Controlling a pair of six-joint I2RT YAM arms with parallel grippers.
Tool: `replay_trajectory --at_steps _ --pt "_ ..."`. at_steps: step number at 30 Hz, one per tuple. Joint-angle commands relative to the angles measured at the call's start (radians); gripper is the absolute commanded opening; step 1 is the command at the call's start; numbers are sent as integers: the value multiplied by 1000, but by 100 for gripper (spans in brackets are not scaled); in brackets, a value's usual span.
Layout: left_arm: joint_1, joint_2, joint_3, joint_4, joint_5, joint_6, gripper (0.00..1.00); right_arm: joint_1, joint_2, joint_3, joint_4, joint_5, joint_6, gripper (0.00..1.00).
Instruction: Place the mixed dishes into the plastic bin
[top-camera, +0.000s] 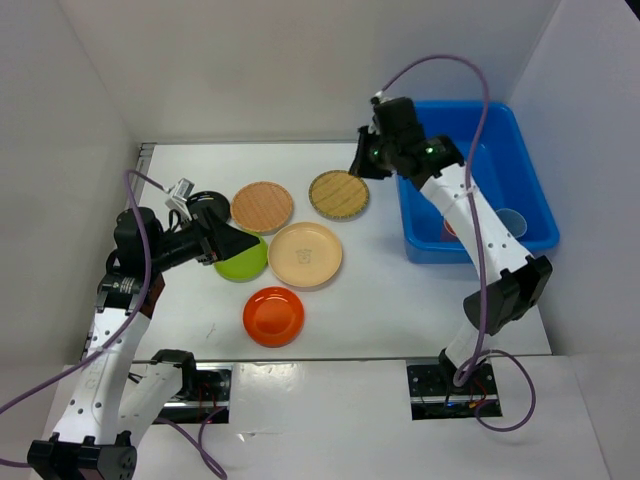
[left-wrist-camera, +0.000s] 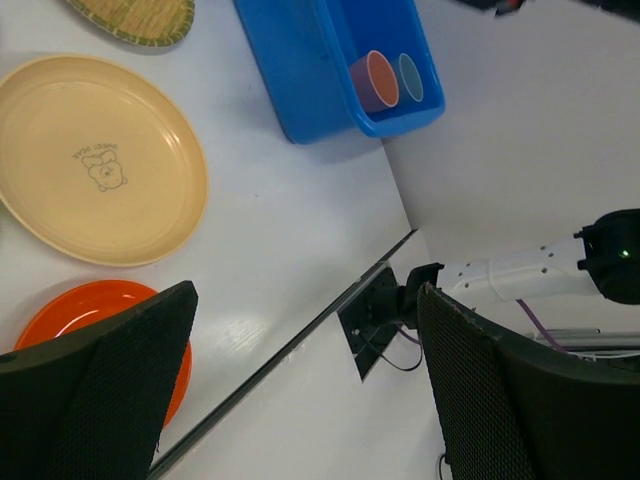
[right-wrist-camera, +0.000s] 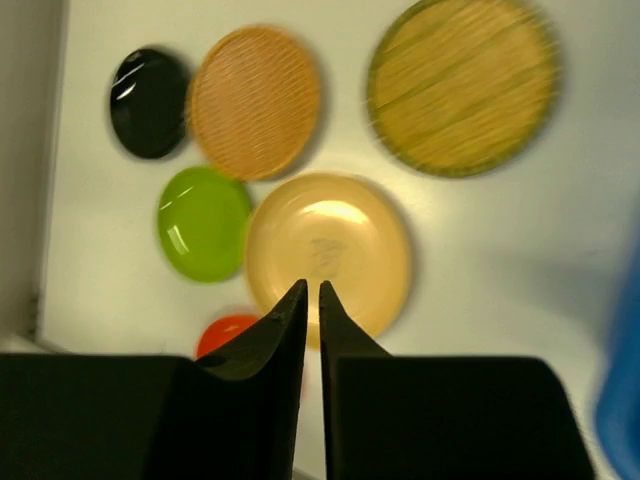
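Note:
Several small plates lie on the white table: black (top-camera: 205, 203), light wood (top-camera: 262, 206), woven bamboo (top-camera: 339, 194), cream (top-camera: 305, 254), lime green (top-camera: 243, 262) and orange (top-camera: 273, 315). The blue plastic bin (top-camera: 520, 165) stands at the right and holds a pink cup (left-wrist-camera: 375, 80) and a blue cup (left-wrist-camera: 408, 78). My left gripper (top-camera: 235, 243) is open and empty, hovering over the lime plate's edge beside the cream plate (left-wrist-camera: 95, 160). My right gripper (top-camera: 360, 162) is shut and empty, raised near the bamboo plate (right-wrist-camera: 462, 85), just left of the bin.
White walls enclose the table at the back and both sides. The table's front edge (left-wrist-camera: 300, 335) runs just past the orange plate (left-wrist-camera: 90, 320). The right arm's base (left-wrist-camera: 385, 310) sits beyond that edge. The bin's wall (right-wrist-camera: 625, 400) shows at the right of the right wrist view.

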Motion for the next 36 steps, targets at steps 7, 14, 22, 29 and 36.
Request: replay_trajectory --at_steps 7,14,22,29,36 --pt "15 2 50 -76 -97 25 100 95 -119 -433 238 -463 27 36" --pt "15 -7 32 -67 -88 16 100 201 -74 -574 283 -309 151 43" --pt "15 -16 32 -67 -87 16 100 201 18 -602 303 -8 277 52" --pt "15 -25 32 -67 -97 16 100 201 139 -553 284 78 249 54" --pt "15 -25 41 -67 -115 25 100 201 185 -562 293 113 249 54"
